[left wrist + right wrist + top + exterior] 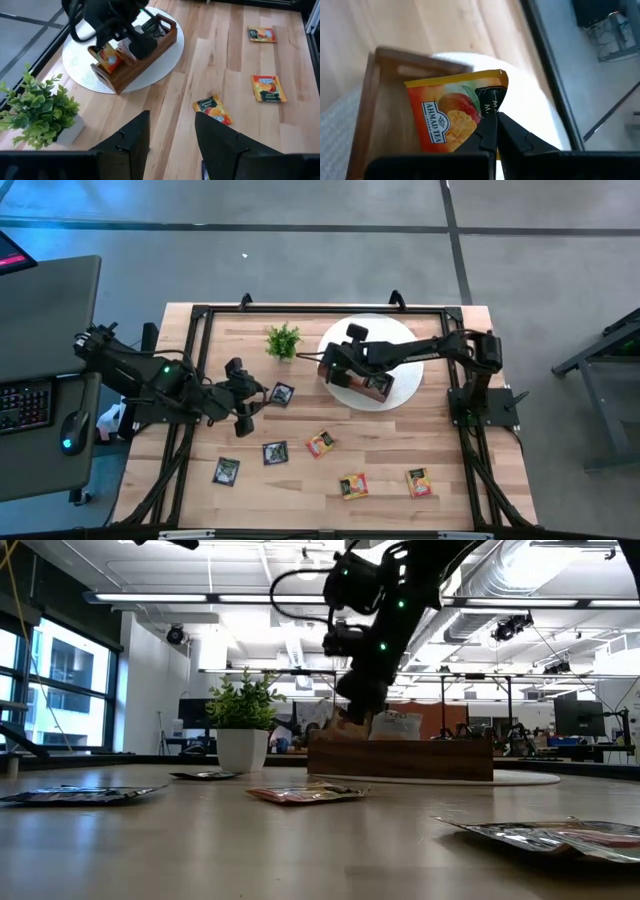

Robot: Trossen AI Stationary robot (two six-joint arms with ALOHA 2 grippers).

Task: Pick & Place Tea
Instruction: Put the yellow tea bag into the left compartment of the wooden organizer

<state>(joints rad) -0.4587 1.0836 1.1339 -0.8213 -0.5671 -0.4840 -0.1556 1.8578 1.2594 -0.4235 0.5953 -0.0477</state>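
Observation:
My right gripper (495, 120) is shut on a yellow-orange tea sachet (452, 115) over the brown wooden tray (368, 383), which stands on a white round mat (385, 330). The sachet also shows in the left wrist view (109, 57), at the tray's end compartment. My left gripper (172, 137) is open and empty above the table, just left of a black sachet (282, 393). Loose sachets lie flat on the table: three black (226, 471) (275, 452) and three orange (320, 444) (353, 485) (418, 482). My right gripper pinches the sachet's edge (489, 112) between its two fingertips, coming from above and pointing down. The sachet hangs below the fingers, tilted, with its lower part inside the tray's end compartment (385, 110). I cannot tell whether it touches the bottom.
A small green potted plant (283, 340) stands just left of the mat, between the two grippers. The tray holds a pale sachet and dark sachets (150, 27) in its other compartments. A black frame (200, 315) runs around the table's edges. Bare wood lies along the right side.

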